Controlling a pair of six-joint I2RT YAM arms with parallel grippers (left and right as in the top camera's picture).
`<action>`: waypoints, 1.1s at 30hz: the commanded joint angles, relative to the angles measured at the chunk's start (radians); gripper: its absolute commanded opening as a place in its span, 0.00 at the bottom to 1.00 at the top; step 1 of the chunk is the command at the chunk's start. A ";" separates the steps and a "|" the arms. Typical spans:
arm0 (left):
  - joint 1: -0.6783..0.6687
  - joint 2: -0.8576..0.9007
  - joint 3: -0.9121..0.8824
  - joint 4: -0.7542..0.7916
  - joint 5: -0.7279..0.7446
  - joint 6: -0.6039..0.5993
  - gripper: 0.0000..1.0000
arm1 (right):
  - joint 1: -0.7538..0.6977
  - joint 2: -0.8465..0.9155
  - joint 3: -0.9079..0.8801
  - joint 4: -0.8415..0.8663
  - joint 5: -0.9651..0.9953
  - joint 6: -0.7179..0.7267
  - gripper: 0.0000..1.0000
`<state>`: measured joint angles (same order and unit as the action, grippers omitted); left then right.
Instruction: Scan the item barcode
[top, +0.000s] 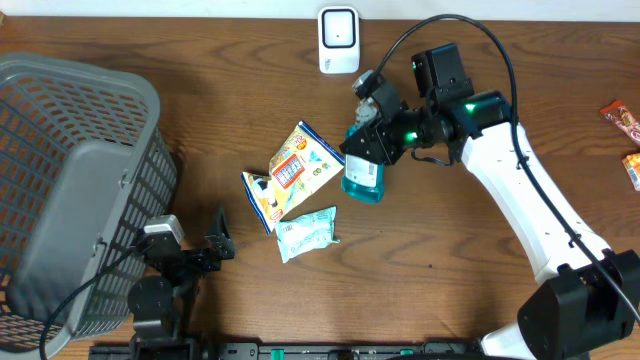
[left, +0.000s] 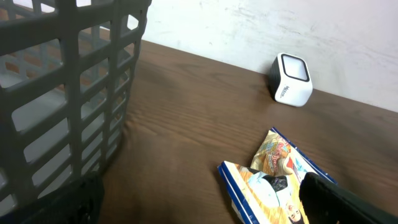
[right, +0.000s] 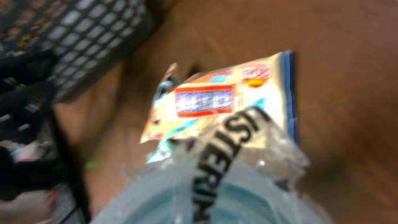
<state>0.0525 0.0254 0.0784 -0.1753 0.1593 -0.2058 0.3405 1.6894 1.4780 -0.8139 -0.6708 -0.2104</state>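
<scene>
In the overhead view the right gripper (top: 372, 142), just right of centre, is clamped partway shut on the blue mouthwash bottle (top: 362, 178). The bottle's long axis runs up-down in the frame, base lowermost. The white scanner (top: 339, 40) stands above it at the top edge, nearest this arm. The left gripper (top: 218, 240) gapes wide and idle at lower left.

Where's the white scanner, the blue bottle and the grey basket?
white scanner (top: 339, 38), overhead view, its front face.
blue bottle (top: 362, 180), overhead view, its blue body.
grey basket (top: 90, 68), overhead view, its top rim.
</scene>
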 joint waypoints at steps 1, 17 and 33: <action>0.002 0.000 -0.016 -0.025 0.016 0.002 1.00 | -0.005 -0.010 0.012 0.063 0.123 0.058 0.02; 0.002 0.000 -0.016 -0.025 0.016 0.002 1.00 | 0.090 0.050 0.012 0.374 0.824 0.055 0.02; 0.002 0.000 -0.016 -0.025 0.016 0.002 1.00 | 0.093 0.239 0.076 0.691 1.061 -0.114 0.01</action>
<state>0.0525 0.0254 0.0784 -0.1753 0.1593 -0.2054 0.4305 1.9060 1.4845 -0.1383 0.3164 -0.2661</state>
